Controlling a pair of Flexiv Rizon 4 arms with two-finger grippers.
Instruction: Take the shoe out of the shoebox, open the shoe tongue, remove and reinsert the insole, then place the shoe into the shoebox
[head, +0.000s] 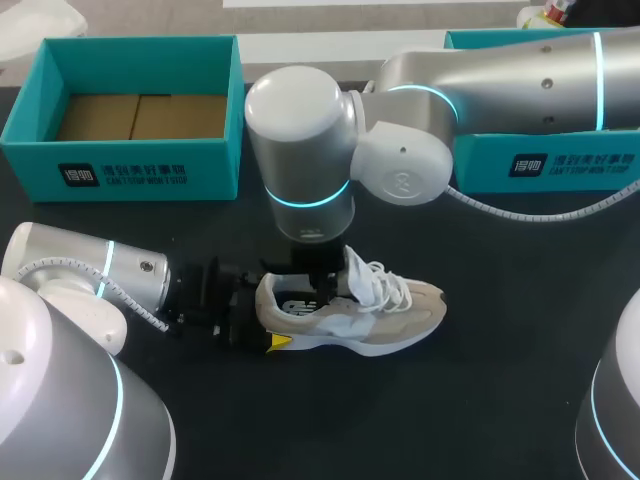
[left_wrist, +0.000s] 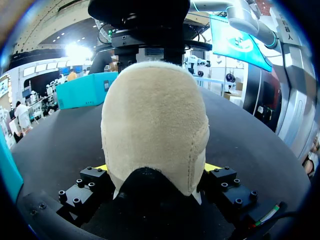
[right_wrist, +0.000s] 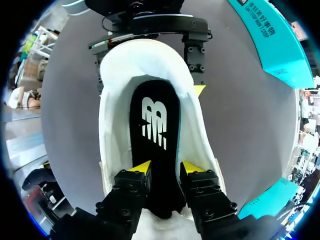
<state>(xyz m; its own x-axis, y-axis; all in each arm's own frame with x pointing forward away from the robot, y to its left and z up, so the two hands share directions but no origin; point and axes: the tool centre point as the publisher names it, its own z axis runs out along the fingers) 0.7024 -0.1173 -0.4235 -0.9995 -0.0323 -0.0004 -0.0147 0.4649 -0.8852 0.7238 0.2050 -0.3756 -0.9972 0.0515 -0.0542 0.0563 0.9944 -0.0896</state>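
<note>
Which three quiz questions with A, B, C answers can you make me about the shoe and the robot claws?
1. Where is the shoe?
A) inside a teal box
B) on the black table
C) up in the air

2. What colour is the insole inside the shoe?
A) red
B) black
C) yellow

3. What is the left claw doing?
A) squeezing the shoe's heel from both sides
B) hanging wide open, far from the shoe
C) holding a box

Answers:
1 B: the shoe's sole lies flat on the table.
2 B: the right wrist view shows the insole black with a white mark on it.
3 A: a yellow tip sits against each side of the heel.
</note>
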